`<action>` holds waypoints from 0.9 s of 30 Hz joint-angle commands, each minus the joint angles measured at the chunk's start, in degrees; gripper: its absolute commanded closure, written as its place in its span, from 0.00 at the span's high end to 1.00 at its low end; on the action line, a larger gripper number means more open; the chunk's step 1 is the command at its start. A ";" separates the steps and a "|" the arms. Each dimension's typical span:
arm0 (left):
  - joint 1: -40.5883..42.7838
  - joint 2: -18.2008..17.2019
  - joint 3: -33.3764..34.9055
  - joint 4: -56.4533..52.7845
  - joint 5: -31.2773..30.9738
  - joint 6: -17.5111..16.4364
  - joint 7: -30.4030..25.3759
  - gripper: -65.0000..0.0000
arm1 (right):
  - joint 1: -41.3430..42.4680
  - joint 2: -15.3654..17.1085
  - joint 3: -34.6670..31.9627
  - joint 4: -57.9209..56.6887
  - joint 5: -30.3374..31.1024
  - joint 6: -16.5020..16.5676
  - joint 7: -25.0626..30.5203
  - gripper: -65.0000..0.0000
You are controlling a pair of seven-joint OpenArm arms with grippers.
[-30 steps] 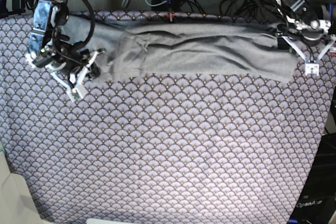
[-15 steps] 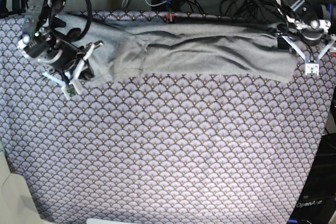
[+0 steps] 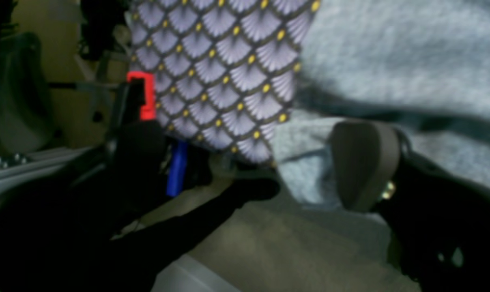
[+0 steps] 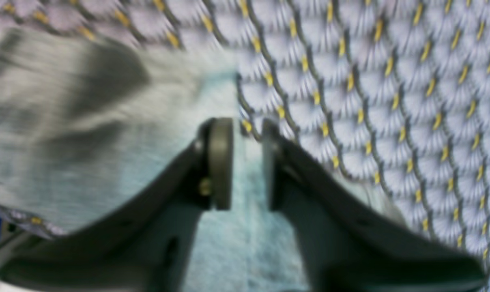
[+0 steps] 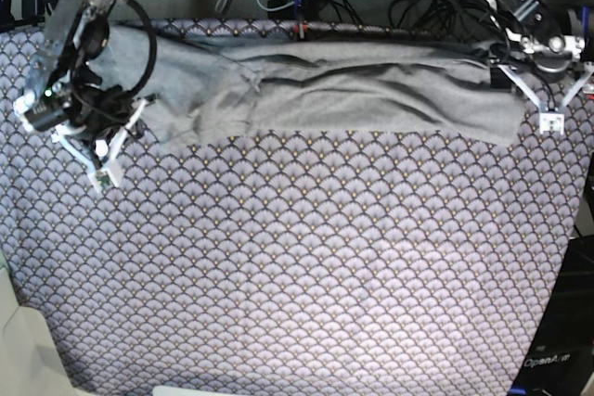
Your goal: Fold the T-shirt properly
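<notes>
Base: T-shirt (image 5: 343,90) w/ long fold

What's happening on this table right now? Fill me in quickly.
A two-armed robot is partway through folding a grey T-shirt, which lies as a long band across the far edge of the purple fan-patterned tablecloth. The right claw hovers above the shirt's sleeve end, with nothing between its slightly parted pads. The left claw hovers wide open at the opposite end, holding nothing.
</notes>
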 commanded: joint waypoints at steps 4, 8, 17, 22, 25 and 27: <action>-0.50 -0.34 0.07 1.26 -0.29 0.29 -0.67 1.00 | 4.30 0.14 2.12 -7.59 1.26 -0.03 -0.53 0.43; -0.50 -0.34 0.07 1.26 -0.29 0.29 -0.67 1.00 | 6.41 -0.03 1.94 -13.65 1.26 -0.03 -0.27 0.45; -0.59 -0.34 0.16 1.26 -0.29 0.29 -0.67 1.00 | 6.76 -1.44 2.21 -14.80 1.26 -0.03 -0.18 0.45; -1.21 -0.34 0.16 1.26 -0.29 0.29 -0.67 1.00 | 6.59 -1.70 2.21 -14.80 1.26 -0.03 -0.53 0.45; -1.47 -0.34 0.16 1.26 -0.29 0.29 -0.67 1.00 | 6.15 -2.23 2.21 -14.80 1.26 -0.03 -0.53 0.45; -1.56 -0.34 0.16 1.26 -0.29 0.29 -0.67 1.00 | 5.36 -2.32 2.21 -14.88 1.26 -0.03 -0.45 0.45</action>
